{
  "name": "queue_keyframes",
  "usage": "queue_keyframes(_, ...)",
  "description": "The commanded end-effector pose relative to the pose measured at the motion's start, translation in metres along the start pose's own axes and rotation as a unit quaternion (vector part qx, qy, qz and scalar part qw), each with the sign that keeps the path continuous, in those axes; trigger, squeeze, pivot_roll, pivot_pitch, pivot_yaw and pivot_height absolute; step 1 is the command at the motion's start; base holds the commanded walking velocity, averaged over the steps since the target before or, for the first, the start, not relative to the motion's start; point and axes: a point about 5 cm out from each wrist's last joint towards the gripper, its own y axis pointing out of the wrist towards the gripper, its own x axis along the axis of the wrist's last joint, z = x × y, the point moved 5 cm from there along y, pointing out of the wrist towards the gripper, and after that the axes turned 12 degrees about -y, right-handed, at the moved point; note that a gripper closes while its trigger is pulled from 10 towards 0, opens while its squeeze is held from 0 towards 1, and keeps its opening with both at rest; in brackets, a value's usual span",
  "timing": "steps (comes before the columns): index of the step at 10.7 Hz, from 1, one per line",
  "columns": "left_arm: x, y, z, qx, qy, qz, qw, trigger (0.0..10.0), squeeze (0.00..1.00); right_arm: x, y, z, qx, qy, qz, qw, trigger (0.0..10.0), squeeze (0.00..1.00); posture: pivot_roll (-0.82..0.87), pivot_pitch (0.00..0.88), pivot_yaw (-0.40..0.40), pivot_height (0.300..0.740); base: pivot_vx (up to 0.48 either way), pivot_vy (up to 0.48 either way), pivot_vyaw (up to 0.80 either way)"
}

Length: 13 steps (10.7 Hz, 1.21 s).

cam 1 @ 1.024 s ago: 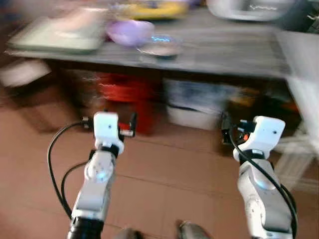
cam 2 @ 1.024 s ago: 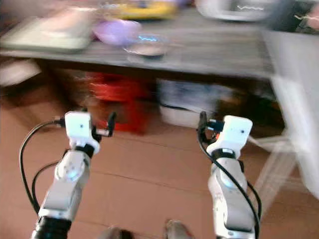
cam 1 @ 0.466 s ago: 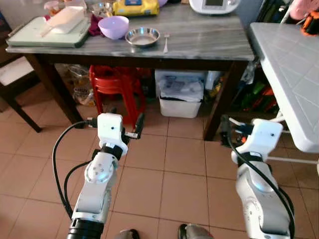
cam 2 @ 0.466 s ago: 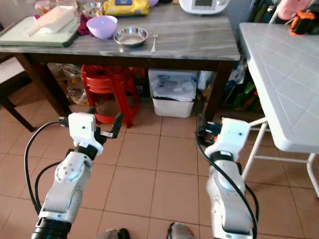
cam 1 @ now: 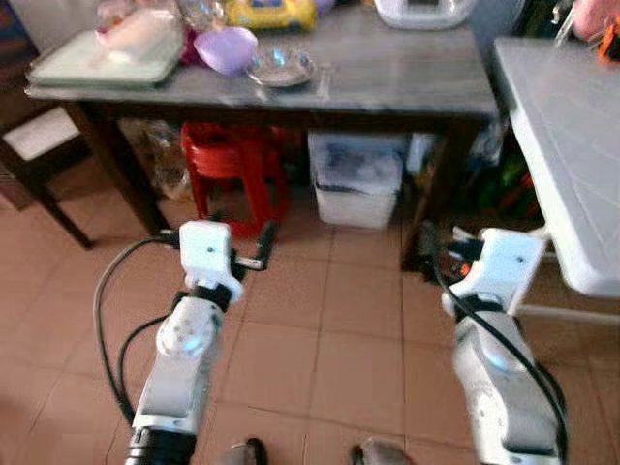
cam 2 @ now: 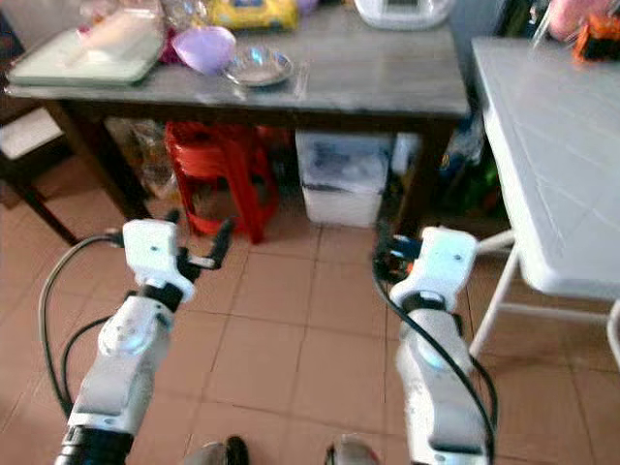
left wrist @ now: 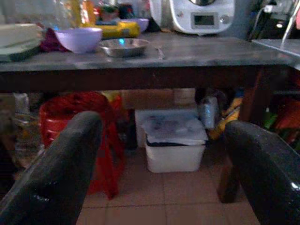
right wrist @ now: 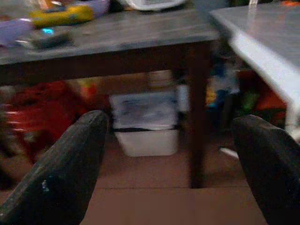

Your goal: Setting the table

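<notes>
Standing on the grey table at the upper left of the head view are the purple bowl, the steel bowl just right of it, and a fork beside that. Both lie well ahead of the left gripper and right gripper, which are raised over the tiled floor with fingers spread wide and empty. A red stool stands under the table.

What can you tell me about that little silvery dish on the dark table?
The metal bowl is shallow, round and shiny, apparently steel, and looks empty. It sits upright on the grey-topped table, near the front edge, right beside a purple bowl, with what looks like a fork lying on its other side. Nothing grips it.
</notes>
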Motion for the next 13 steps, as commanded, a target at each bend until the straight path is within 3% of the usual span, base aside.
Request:
queue_keyframes(1,0.003,-0.001,0.001,-0.007,0.007,-0.001,1.000,10.0,0.00,0.002,0.000,0.001,0.002,0.000,-0.004,1.000,10.0,0.00,-0.18,0.165,0.046,0.740,0.000,-0.371,0.00)
queue_keyframes(6,0.005,-0.001,0.000,-0.012,0.005,-0.002,1.000,10.0,0.00,0.004,0.002,0.001,0.002,-0.002,-0.007,1.000,10.0,0.00,-0.18,0.162,0.046,0.740,0.000,-0.371,0.00)
queue_keyframes(9,0.010,0.000,-0.003,-0.018,0.001,-0.007,1.000,10.0,0.00,0.021,0.003,-0.003,-0.007,-0.002,-0.044,0.999,10.0,0.00,-0.17,0.161,0.047,0.740,0.000,-0.369,0.00)
queue_keyframes(13,0.008,0.000,-0.003,-0.020,-0.003,-0.003,1.000,10.0,0.00,0.017,0.000,-0.004,-0.010,-0.008,-0.040,0.999,10.0,0.00,-0.18,0.163,0.049,0.740,0.000,-0.359,0.00)
